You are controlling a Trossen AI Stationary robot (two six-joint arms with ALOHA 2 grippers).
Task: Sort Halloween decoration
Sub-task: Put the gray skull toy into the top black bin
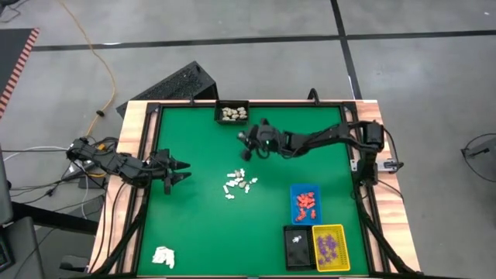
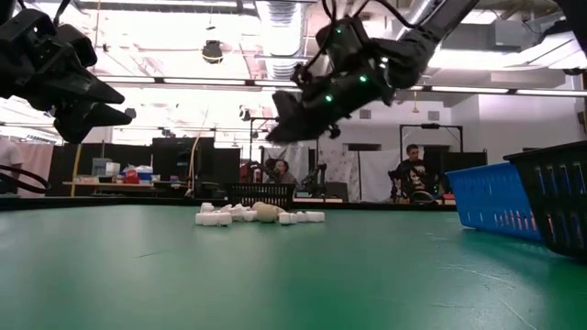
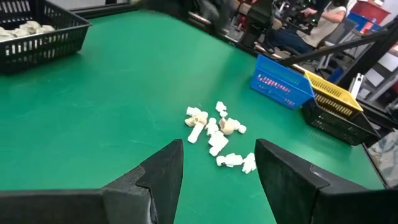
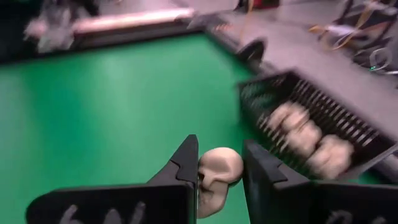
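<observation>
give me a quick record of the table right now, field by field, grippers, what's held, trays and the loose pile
right gripper: shut on a cream skull, above the mat near the black tray of cream skulls
left gripper: open, empty, at the mat's left side
loose pile: small white pieces, two cream, mid-mat
blue tray: orange-red pieces
yellow tray: purple pieces
small black tray: one white piece
white wad: near left corner

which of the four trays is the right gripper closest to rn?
The black tray at the table's far edge, holding cream skull pieces. The right gripper, shut on a cream skull, hovers just short of it; the blue, yellow and other black trays sit together at the near right.
</observation>
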